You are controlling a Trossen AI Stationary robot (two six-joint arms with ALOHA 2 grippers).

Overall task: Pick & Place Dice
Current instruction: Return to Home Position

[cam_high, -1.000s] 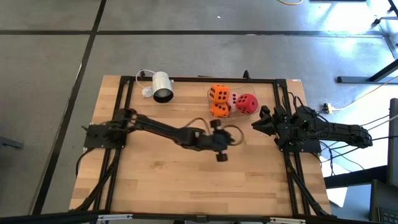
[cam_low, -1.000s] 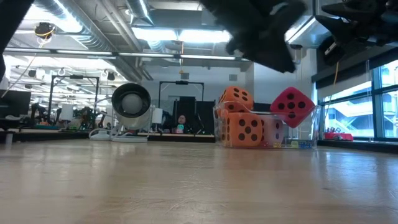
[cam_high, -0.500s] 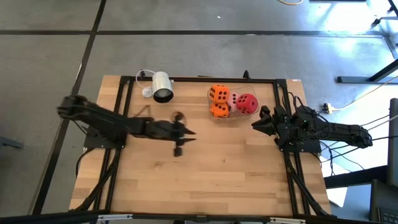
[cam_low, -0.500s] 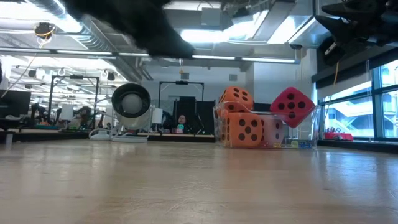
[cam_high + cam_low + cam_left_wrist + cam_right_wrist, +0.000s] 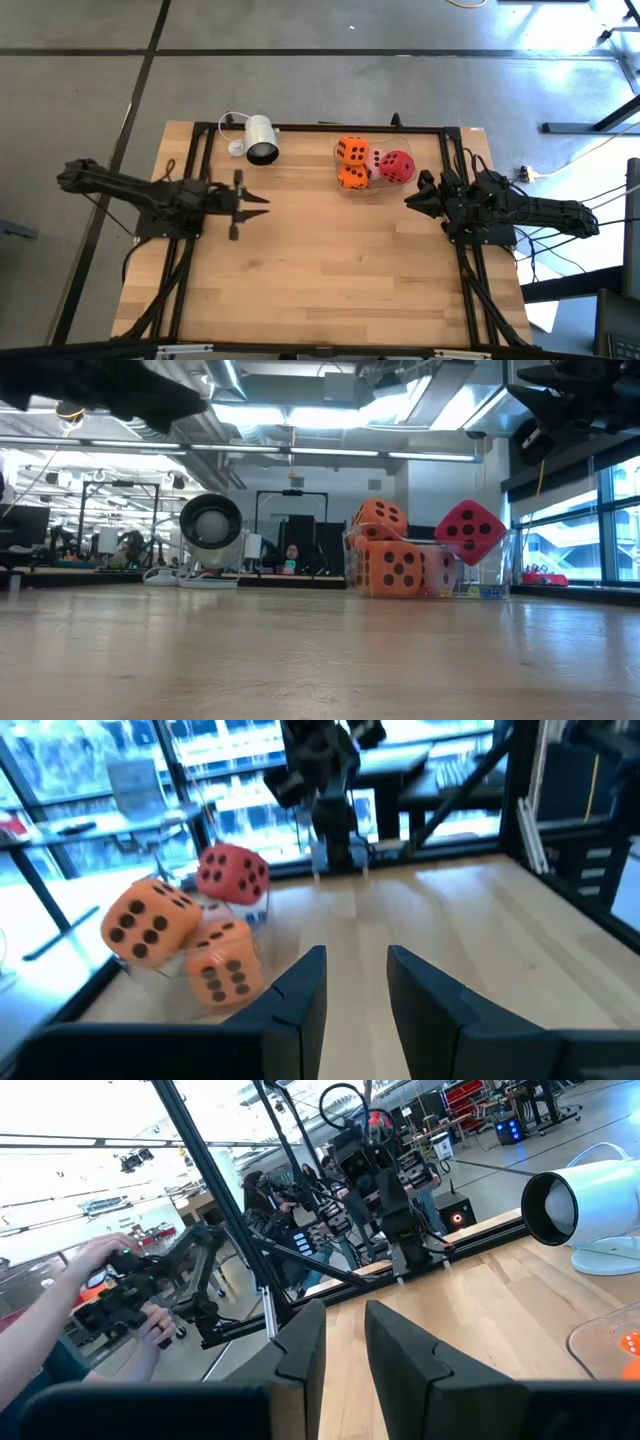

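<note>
Four dice sit heaped in a clear container (image 5: pixel 372 186) near the table's far right. Two orange dice (image 5: pixel 352 150) (image 5: pixel 352 177) are stacked. The red die (image 5: pixel 397 167) leans on the container's right side, and the pale pink die (image 5: pixel 375 159) lies between them. The low view shows the upper orange die (image 5: pixel 380 515) on the lower one (image 5: pixel 395 567), with the red die (image 5: pixel 468 530) tilted. My left gripper (image 5: pixel 255 200) hovers open over the table's left part, pointing right, toward my right arm. My right gripper (image 5: pixel 410 200) waits, open by a narrow gap, at the right edge beside the container.
A white cylindrical lamp (image 5: pixel 262 140) with its cord stands on the far edge, left of the container. Black frame rails (image 5: pixel 320 127) run along the table's sides. Bare wood (image 5: pixel 330 270) spans the middle and near part. Beyond the table, a person's hands (image 5: pixel 110 1265) show in the right wrist view.
My left arm has drawn back from the table's middle, just near the container, toward the left edge, and its gripper now hovers over the left part. The dice and my right arm have stayed where they were.
</note>
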